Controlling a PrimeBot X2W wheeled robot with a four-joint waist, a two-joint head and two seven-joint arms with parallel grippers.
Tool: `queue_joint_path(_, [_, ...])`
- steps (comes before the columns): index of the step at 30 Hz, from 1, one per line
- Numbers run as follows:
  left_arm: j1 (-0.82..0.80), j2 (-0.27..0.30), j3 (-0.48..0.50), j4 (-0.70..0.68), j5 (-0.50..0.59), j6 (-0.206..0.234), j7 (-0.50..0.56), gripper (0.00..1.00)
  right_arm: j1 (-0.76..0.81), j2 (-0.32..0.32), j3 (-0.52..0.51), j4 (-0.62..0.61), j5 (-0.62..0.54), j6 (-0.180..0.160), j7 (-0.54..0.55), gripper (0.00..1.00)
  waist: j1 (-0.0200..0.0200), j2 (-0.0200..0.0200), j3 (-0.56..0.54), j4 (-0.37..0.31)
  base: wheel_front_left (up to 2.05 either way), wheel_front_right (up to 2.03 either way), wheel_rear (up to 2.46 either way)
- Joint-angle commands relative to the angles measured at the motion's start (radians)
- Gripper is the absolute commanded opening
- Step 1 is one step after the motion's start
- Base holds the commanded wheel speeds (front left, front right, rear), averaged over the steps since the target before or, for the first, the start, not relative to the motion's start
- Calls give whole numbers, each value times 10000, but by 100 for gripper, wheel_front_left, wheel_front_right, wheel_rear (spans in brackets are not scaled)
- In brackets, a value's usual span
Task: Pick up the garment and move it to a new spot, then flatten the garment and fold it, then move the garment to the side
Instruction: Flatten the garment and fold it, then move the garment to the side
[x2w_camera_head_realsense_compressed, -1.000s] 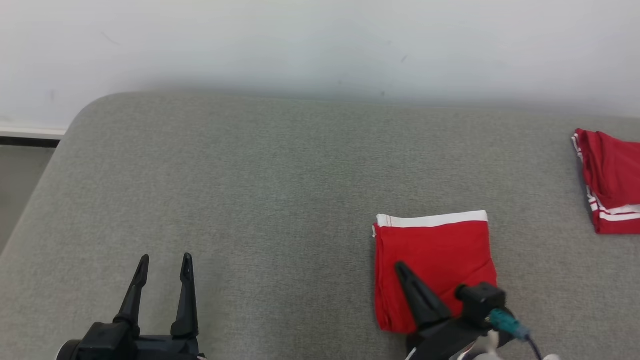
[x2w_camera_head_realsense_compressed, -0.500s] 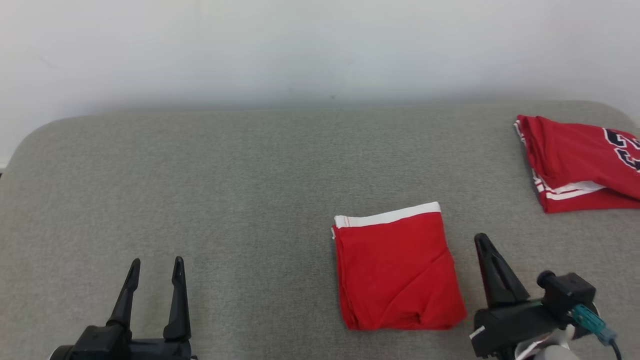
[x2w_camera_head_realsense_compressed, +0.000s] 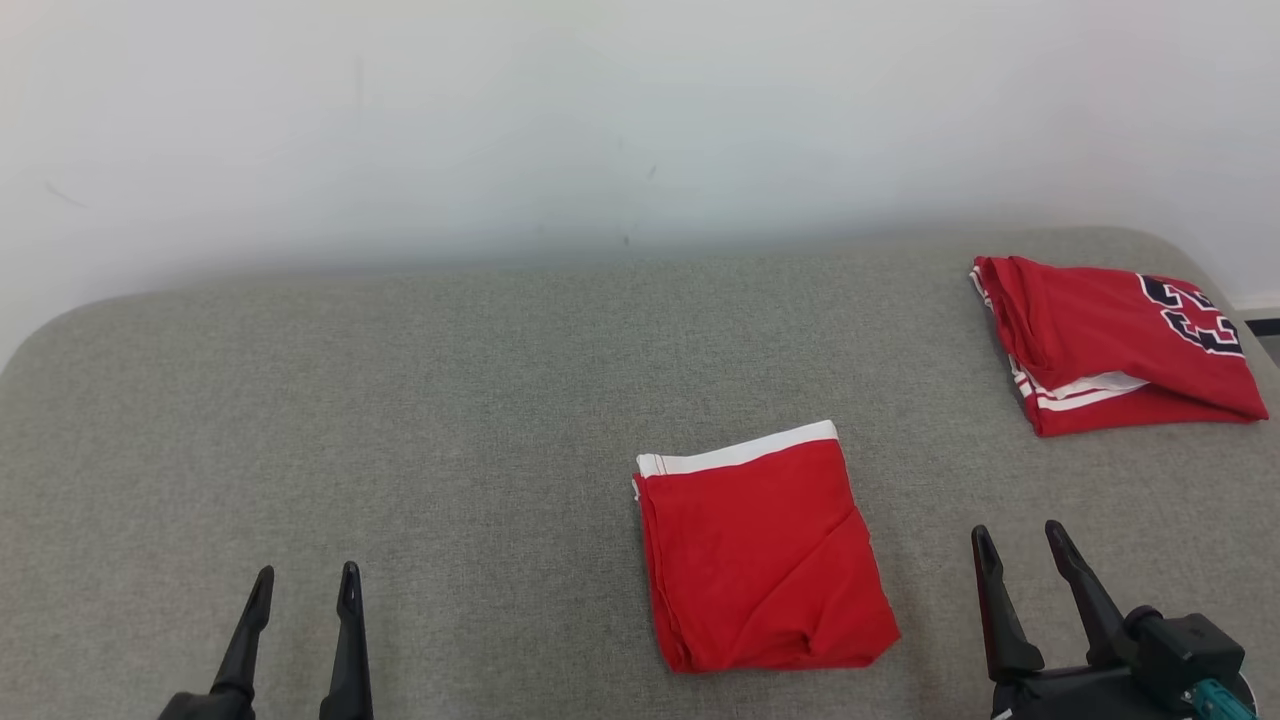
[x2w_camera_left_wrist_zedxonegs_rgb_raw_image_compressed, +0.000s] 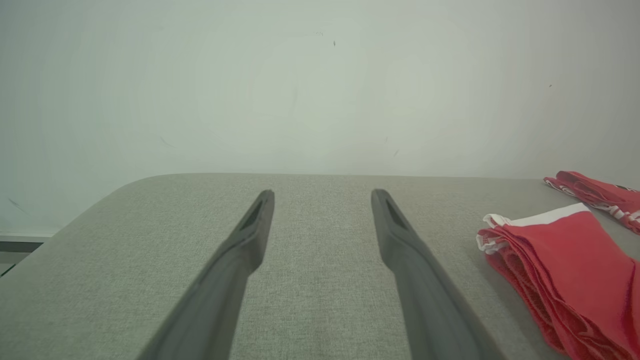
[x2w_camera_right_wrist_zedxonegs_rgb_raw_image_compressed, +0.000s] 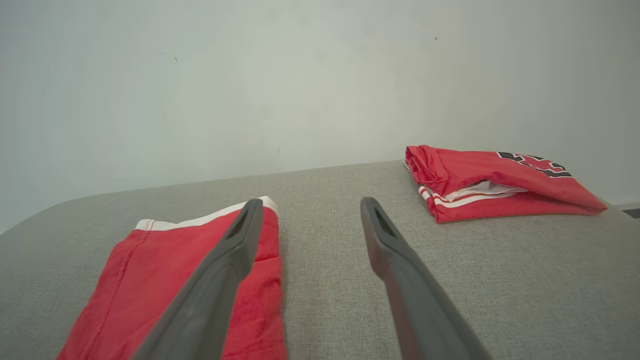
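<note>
We see a grey woven bench (x2w_camera_head_realsense_compressed: 450, 400) with rounded corners spanning the frame, set against a plain pale wall (x2w_camera_head_realsense_compressed: 600, 120) flecked with a few small dark marks. The folded red garment (x2w_camera_head_realsense_compressed: 760, 560), its white band toward the wall, lies flat right of centre. A folded red jersey (x2w_camera_head_realsense_compressed: 1110, 345) with dark numerals rests at the bench's upper right corner, well apart from it. The left jaws stand wide and empty at lower left. The right jaws stand wide and empty at lower right, near the garment, not touching it.
</note>
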Motion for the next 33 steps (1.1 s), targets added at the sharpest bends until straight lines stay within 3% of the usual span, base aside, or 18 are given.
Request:
queue_joint_path(1, [174,59,13,19,77,13,-28,100,160,58,-83,-48,-72,-31,-5,100,0,0,-65,42,0,0,0])
queue_joint_path(33, [916,561,-481,-254,-215,13,-28,100,583,100,-238,-170,-239,-31,288,100,0,0,-371,510,0,0,0])
